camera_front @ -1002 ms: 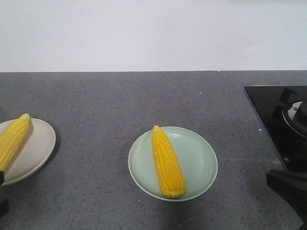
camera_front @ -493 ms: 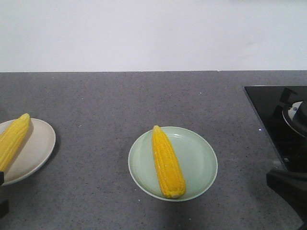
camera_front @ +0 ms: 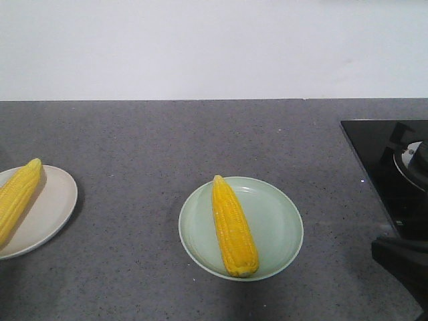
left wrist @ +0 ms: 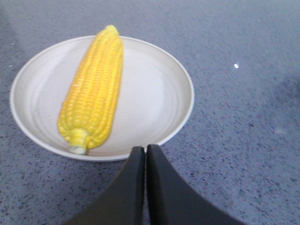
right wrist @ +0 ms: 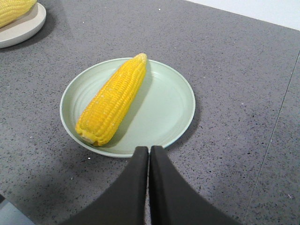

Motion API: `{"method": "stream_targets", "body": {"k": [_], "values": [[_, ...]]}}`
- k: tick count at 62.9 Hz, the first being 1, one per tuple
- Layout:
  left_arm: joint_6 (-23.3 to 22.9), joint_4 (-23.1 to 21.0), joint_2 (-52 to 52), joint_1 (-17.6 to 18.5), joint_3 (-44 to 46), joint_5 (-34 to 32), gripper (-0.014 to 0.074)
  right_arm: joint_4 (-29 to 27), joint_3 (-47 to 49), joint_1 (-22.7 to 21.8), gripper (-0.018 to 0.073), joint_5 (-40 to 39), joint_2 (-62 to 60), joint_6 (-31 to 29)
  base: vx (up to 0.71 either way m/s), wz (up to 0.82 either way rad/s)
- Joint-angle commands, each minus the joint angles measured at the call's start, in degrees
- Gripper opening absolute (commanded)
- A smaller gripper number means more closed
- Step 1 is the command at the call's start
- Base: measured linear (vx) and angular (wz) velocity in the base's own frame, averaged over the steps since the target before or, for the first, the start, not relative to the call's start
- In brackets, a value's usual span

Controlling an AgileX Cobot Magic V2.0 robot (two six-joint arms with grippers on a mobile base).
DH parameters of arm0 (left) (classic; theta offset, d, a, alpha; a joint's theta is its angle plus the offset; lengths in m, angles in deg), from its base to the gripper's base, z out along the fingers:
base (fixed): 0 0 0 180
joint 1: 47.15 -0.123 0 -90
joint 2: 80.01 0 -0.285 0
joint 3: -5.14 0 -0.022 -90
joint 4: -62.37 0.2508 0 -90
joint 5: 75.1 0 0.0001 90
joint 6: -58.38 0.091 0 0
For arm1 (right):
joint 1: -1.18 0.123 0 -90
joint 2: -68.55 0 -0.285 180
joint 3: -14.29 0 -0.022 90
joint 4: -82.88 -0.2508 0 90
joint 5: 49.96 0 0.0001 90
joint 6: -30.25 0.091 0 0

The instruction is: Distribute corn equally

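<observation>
Fingers of the right end effector [right wrist: 149,149] sit pressed together at the bottom of the right wrist view, empty, their tips just short of the near rim of the green plate [right wrist: 168,105]. On that plate lies one cob of corn [right wrist: 114,97], set on the left half of the dish, stem end toward the camera and pointed tip at the far rim. In the front view the same green plate [camera_front: 277,224] stands near the middle of the grey speckled worktop [camera_front: 167,144], its cob [camera_front: 233,225] running from near edge to far edge with the tip pointing away.

The left end effector [left wrist: 146,150] is likewise closed on nothing, fingers touching each other, tips at the near rim of the beige plate [left wrist: 150,98]. A second cob [left wrist: 93,89] rests on the left part of that plate, cut stem nearest, tip at the far rim. From the front, the beige plate [camera_front: 50,204] is cut off by the left border of the frame, well apart from the green one, with its cob [camera_front: 17,197] lying tilted.

Farther right, a black glass cooktop [camera_front: 381,167] is set into the worktop, a burner partly showing at the frame edge. Beyond the worktop rises a plain white wall [camera_front: 214,47].
</observation>
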Motion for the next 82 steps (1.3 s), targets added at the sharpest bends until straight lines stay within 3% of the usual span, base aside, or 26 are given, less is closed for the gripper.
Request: {"method": "stream_targets", "body": {"k": [1, 22, 38, 82], "values": [[-2.43, 1.68, 3.23, 0.19, -2.47, -9.03, -0.0006, -1.07, 1.40, -0.05, -0.0006, -3.12, 0.11, -0.17, 0.00, 0.00], [-2.43, 2.93, 17.60, 0.19, -13.08, -10.08, -0.0006, -1.07, 1.40, -0.05, -0.0006, -3.12, 0.11, -0.22, 0.00, 0.00], [-2.43, 5.97, 28.39, 0.19, -13.04, -7.93, -0.0006, -1.07, 1.40, -0.05, -0.0006, -3.11, 0.11, -0.21, 0.00, 0.00], [-2.43, 5.71, 27.92, 0.19, -13.04, -8.75, -0.0006, -1.02, 1.40, -0.05, -0.0006, -2.79, 0.07, -0.21, 0.00, 0.00]]}}
